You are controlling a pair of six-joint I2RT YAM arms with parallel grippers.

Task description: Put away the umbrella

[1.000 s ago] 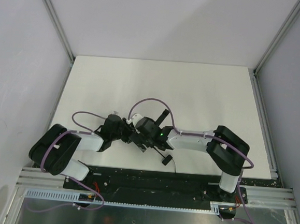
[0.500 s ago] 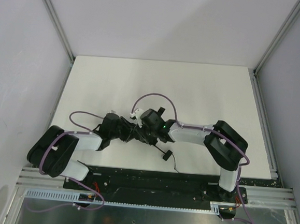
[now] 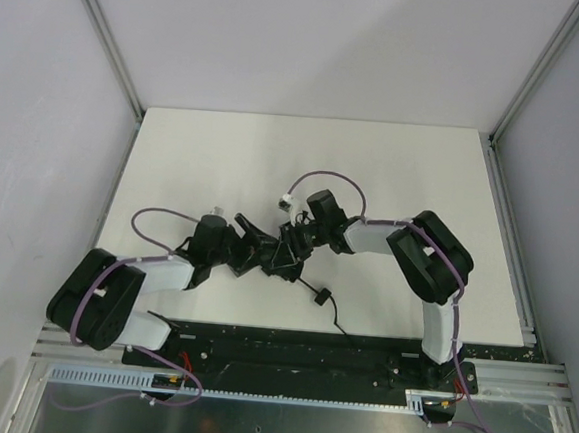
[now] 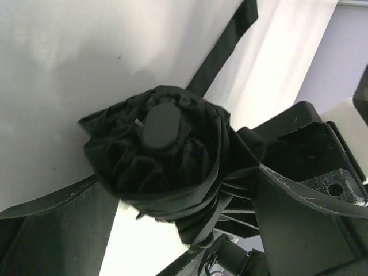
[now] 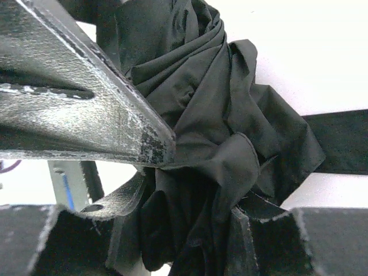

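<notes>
The black umbrella [image 3: 288, 267] lies folded on the white table [image 3: 393, 175], between the two grippers. Its handle with the wrist loop [image 3: 320, 298] trails toward the near edge. In the left wrist view the bunched canopy with its round end cap [image 4: 164, 123] faces me, and the closure strap [image 4: 224, 52] stretches away over the table. My left gripper [image 3: 255, 246] [image 4: 178, 184] stands open, one finger on each side of the bundle. My right gripper [image 3: 291, 243] [image 5: 201, 190] is shut on the umbrella's gathered fabric [image 5: 230, 126].
Grey walls and aluminium posts [image 3: 108, 37] close in the table on three sides. The black base rail [image 3: 289, 347] runs along the near edge. Purple cables [image 3: 323, 177] loop above both wrists.
The left gripper has opened from its hold on the umbrella. The right gripper has closed on the fabric and turned, staying almost in place.
</notes>
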